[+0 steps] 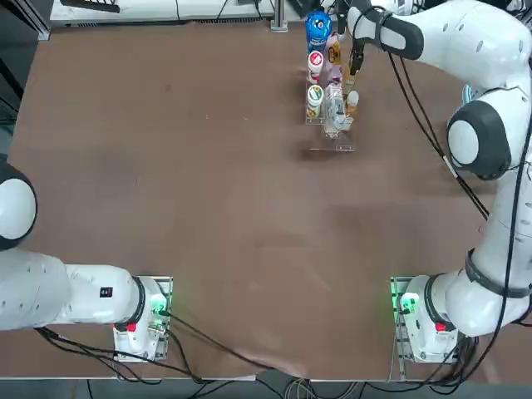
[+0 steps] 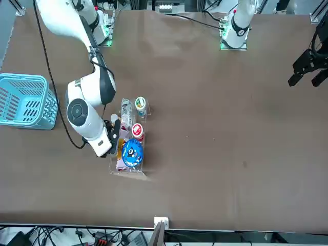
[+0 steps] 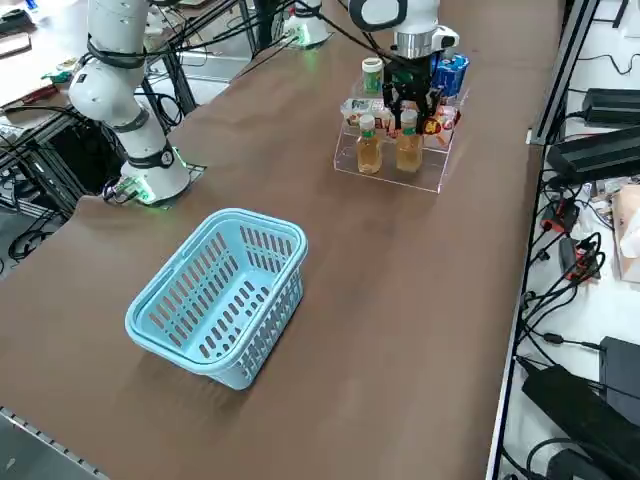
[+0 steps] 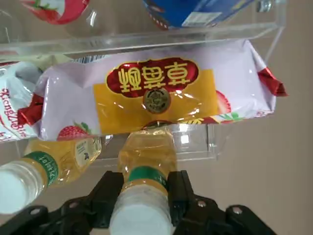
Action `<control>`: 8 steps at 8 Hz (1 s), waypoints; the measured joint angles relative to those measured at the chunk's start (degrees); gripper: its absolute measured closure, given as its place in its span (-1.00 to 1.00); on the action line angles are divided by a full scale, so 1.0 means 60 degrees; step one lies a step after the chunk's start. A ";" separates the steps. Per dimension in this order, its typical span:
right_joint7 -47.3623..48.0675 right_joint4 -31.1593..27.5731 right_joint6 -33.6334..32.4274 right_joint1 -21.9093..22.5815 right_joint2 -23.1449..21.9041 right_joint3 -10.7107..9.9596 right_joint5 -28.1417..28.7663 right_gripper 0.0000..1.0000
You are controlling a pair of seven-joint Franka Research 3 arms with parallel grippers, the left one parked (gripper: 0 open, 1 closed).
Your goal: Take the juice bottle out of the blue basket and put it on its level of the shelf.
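Your juice bottle point(image 3: 409, 153), small and slim with amber-yellow liquid, a green label band and a white cap, stands upright at the low level of the shelf point(image 3: 430, 182), gripped near the neck (a lookalike is just beside it, for your information). The shelf is clear, see-through and stepped. Well apart from it, on the robot's right, you have the light blue basket point(image 3: 222, 298), rectangular, lattice-sided and upright.

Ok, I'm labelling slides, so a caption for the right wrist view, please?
Right gripper shut on the juice bottle, beside its twin at the shelf.
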 joint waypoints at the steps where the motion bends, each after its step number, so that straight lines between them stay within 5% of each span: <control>1: -0.0046 0.0003 0.0002 0.0000 0.0071 0.0000 0.0000 -0.08; 7: -0.0088 0.0017 0.0237 -0.0001 0.0405 0.0000 -0.0019 -0.10; 8: -0.0083 0.0050 0.0255 -0.0002 0.0403 -0.0002 -0.0020 -0.37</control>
